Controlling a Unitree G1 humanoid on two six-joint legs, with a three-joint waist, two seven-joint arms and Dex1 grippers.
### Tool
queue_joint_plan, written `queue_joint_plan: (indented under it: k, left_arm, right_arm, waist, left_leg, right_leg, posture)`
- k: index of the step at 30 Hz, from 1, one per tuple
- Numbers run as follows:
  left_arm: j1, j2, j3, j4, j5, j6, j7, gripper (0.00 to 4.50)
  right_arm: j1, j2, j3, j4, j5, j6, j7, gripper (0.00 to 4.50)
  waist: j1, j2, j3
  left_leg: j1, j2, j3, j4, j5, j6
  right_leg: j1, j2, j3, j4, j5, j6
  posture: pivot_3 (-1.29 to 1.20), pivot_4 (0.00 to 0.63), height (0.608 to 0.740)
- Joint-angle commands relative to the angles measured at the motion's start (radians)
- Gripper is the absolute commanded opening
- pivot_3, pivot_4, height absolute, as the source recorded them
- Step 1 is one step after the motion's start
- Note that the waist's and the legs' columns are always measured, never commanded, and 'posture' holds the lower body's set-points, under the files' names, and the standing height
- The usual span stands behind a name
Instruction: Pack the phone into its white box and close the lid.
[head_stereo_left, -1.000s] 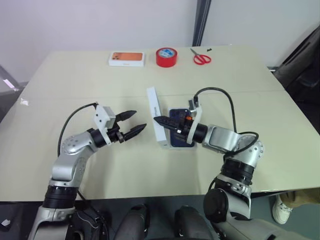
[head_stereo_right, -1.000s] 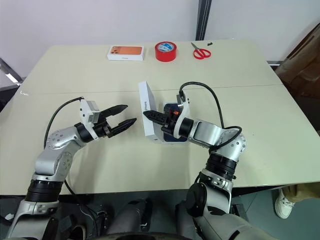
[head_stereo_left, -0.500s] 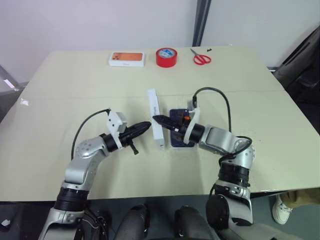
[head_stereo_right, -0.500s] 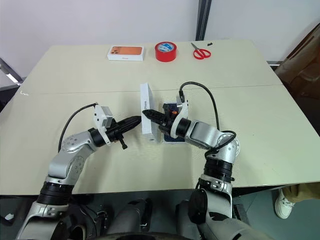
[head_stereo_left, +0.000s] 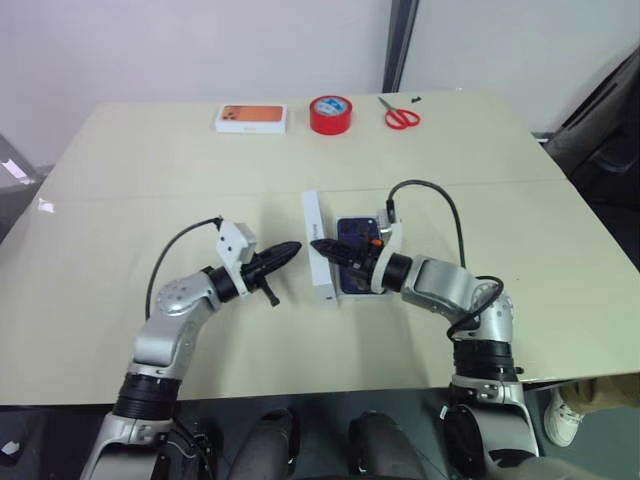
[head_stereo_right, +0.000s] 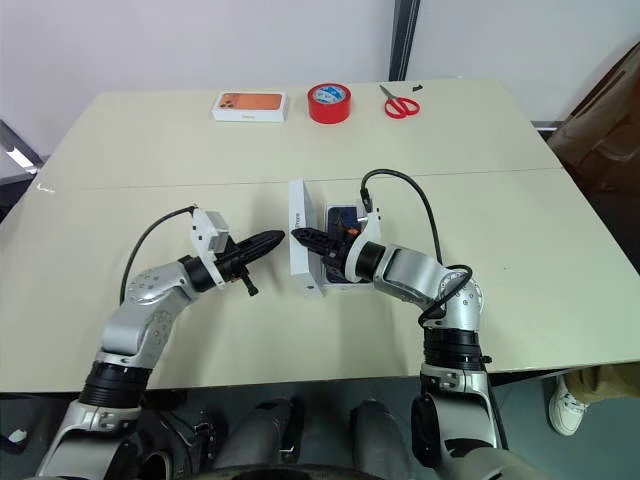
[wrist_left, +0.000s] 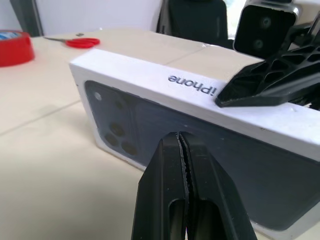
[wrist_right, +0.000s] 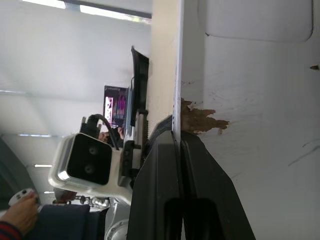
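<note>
Tip lid (head_stereo_left: 320, 250) gently over phone (head_stereo_left: 357, 262) mid-frame: right pincer (head_stereo_left: 322, 246) clamped on its rim, left pincer (head_stereo_left: 290, 249) pressed together.

The lid (wrist_left: 210, 145) is white cardboard with a smooth, glossy dark print on its outer face; its matt inner surface shows a torn brown patch. The gripper fingers (wrist_left: 165, 200) are matt black plastic. The table (head_stereo_left: 150, 200) has a smooth, matt beige top. The tape roll (head_stereo_left: 331, 114) is glossy red.
</note>
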Motion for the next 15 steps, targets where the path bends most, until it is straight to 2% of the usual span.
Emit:
queue_joint_plan:
  k: [1,4,5,7,11,12,15]
  left_arm:
    - [-0.027,-0.033,-0.032,0.040,0.033,-0.039,0.002,0.07]
    - [-0.067,-0.078,-0.050,0.119,0.058,-0.072,0.005,0.00]
    - [-0.081,-0.094,-0.052,0.140,0.062,-0.077,0.008,0.00]
    - [-0.107,-0.121,-0.055,0.170,0.072,-0.087,0.016,0.00]
    - [-0.162,-0.175,-0.071,0.229,0.092,-0.116,0.016,0.00]
    - [-0.169,-0.182,-0.071,0.237,0.095,-0.119,0.016,0.00]
    - [-0.202,-0.221,-0.086,0.267,0.098,-0.124,0.015,0.00]
  right_arm:
    - [-0.002,-0.020,0.015,-0.027,0.021,-0.035,0.048,0.00]
    - [0.005,-0.044,0.014,-0.023,0.025,-0.064,0.061,0.94]
    - [0.006,-0.055,0.011,-0.022,0.023,-0.072,0.066,1.37]
    - [0.003,-0.079,-0.002,-0.023,0.021,-0.094,0.075,2.44]
    - [0.002,-0.213,-0.030,-0.075,-0.135,-0.116,0.182,4.44]
    - [0.002,-0.231,-0.038,-0.075,-0.141,-0.121,0.200,4.44]
    - [0.011,-0.372,-0.050,-0.089,-0.300,-0.137,0.338,4.44]
  waist:
    - [-0.001,0.000,0.000]
    - [-0.001,0.000,0.000]
    - [0.000,0.000,0.000]
    - [0.005,0.000,0.000]
    - [0.022,0.000,0.000]
    - [0.023,0.000,0.000]
    - [0.023,0.000,0.000]
  left_leg:
    - [0.000,0.000,0.000,0.000,0.000,0.000]
    - [0.000,0.000,0.000,0.000,0.000,0.000]
    - [0.000,0.000,0.000,0.000,0.000,0.000]
    - [0.000,0.000,0.000,0.001,0.000,0.001]
    - [0.000,0.000,0.000,0.002,-0.001,0.001]
    - [0.000,0.000,0.000,0.003,-0.001,0.001]
    - [0.000,0.000,0.001,0.002,-0.001,0.002]
  right_leg:
    - [0.000,0.000,0.000,0.000,0.000,0.000]
    - [0.000,0.000,-0.001,0.000,0.000,0.000]
    - [0.000,0.000,-0.001,0.000,0.000,0.000]
    - [0.001,0.000,-0.001,-0.001,0.000,0.000]
    - [0.002,0.000,-0.001,-0.001,0.000,0.000]
    - [0.002,0.000,-0.001,-0.001,0.000,0.000]
    - [0.002,0.000,-0.001,-0.002,0.000,0.000]
  posture:
    - [0.00,0.150,0.734]
    - [0.00,0.150,0.734]
    - [0.00,0.150,0.734]
    - [0.00,0.150,0.734]
    - [0.00,0.150,0.734]
    - [0.00,0.150,0.734]
    - [0.00,0.150,0.734]
